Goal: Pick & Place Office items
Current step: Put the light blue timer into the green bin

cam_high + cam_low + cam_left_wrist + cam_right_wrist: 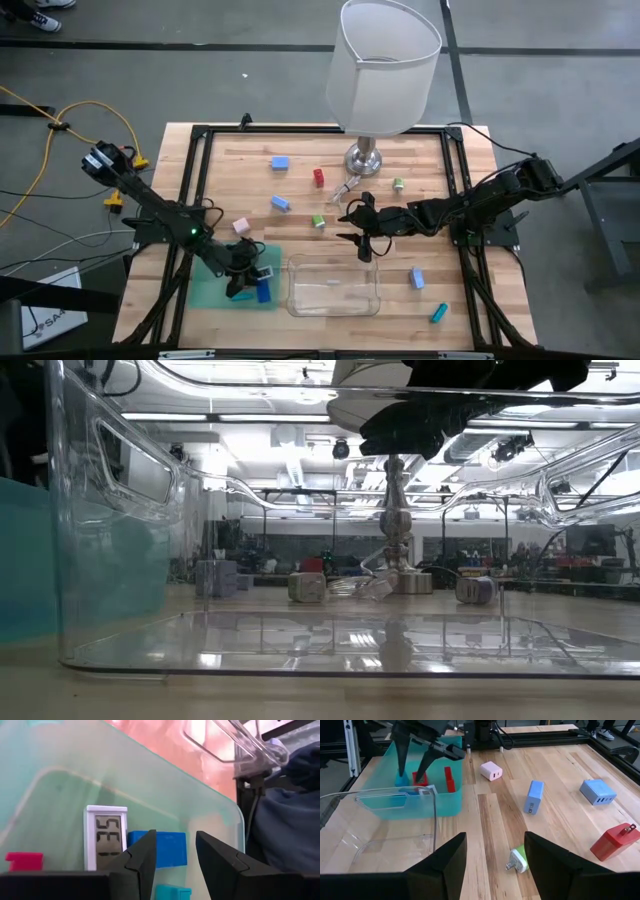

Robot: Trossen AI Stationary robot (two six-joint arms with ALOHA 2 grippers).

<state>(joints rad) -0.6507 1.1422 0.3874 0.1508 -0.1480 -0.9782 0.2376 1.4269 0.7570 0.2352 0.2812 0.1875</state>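
Left gripper [175, 857], released, above the binned blue block [167, 849] — the green plug [518, 860] under the open right gripper [495, 851] remains.

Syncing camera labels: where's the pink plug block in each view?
High view: pink plug block lies left of centre on the wood, just beyond the teal bin.
Right wrist view: on bare wood, near the bin's corner.
Left wrist view: not in it; only the bin's inside shows.
Low view: cannot pick it out.
Shared landmark: the teal bin, also at the low view's left edge.
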